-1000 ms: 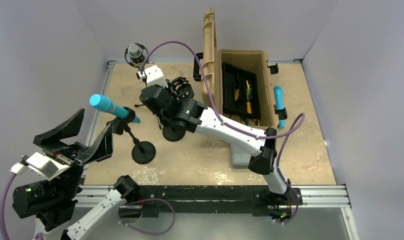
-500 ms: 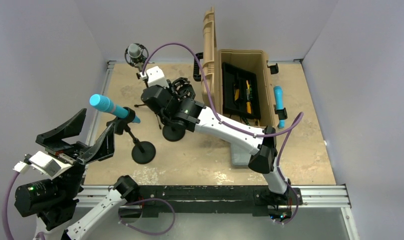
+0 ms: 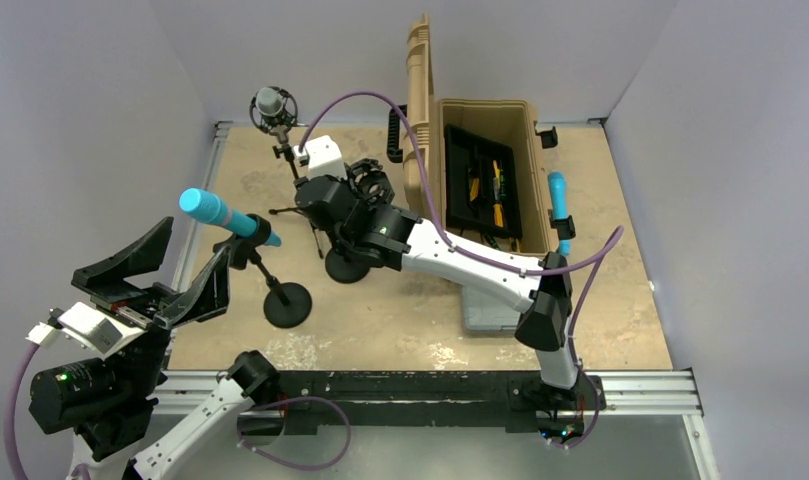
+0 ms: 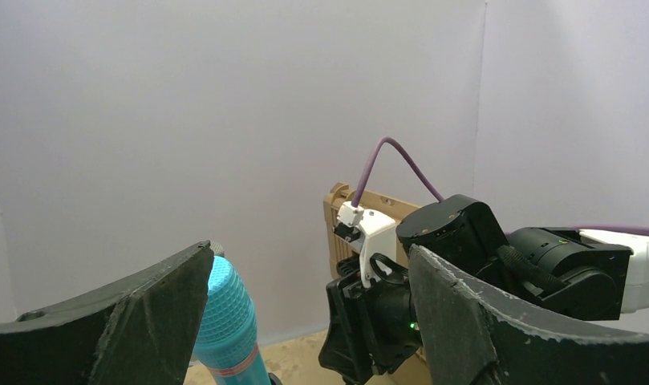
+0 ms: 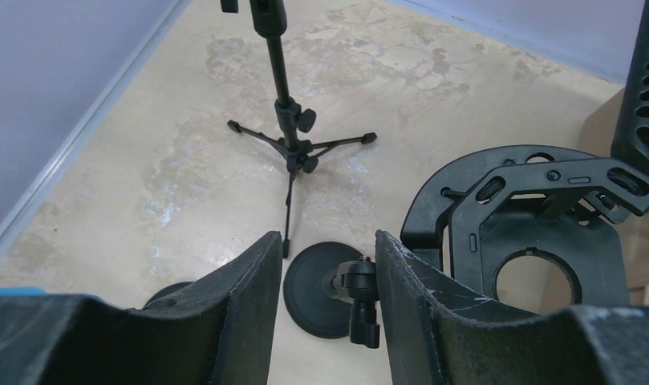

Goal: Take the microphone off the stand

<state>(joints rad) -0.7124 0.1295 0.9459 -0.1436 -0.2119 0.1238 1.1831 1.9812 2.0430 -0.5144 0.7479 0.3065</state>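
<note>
- The left gripper (image 3: 194,240) has its fingers (image 4: 120,321) spread wide, clasping nothing.
- The teal microphone (image 4: 225,317) sits beyond their tips, close to the left finger and well apart from the right one; whether it touches the left finger cannot be told.
- It rests tilted in the clip of its stand (image 3: 280,295), head up towards the left gripper.
- The right gripper (image 5: 325,241) is partly open, with a clear gap between its fingers.
- In that gap are the round base (image 5: 317,293) and the knobbed post of a second stand; the post is just beside the right finger, not clamped.
- An empty shock mount (image 5: 485,265) sits outside the right finger.
- Beyond the fingertips stands a tripod stand (image 5: 293,144); in the top view it carries a grey microphone (image 3: 271,102).
- The toolbox (image 3: 485,103) is open, well apart from both grippers on the right finger's side, its lid (image 3: 418,90) upright.
- Inside it lies a black tray (image 3: 458,160) holding hand tools (image 3: 496,195) with yellow handles; which tools cannot be told.
- A second teal microphone (image 3: 558,195) lies outside the box, just beside its far wall, in a black clip.
</note>
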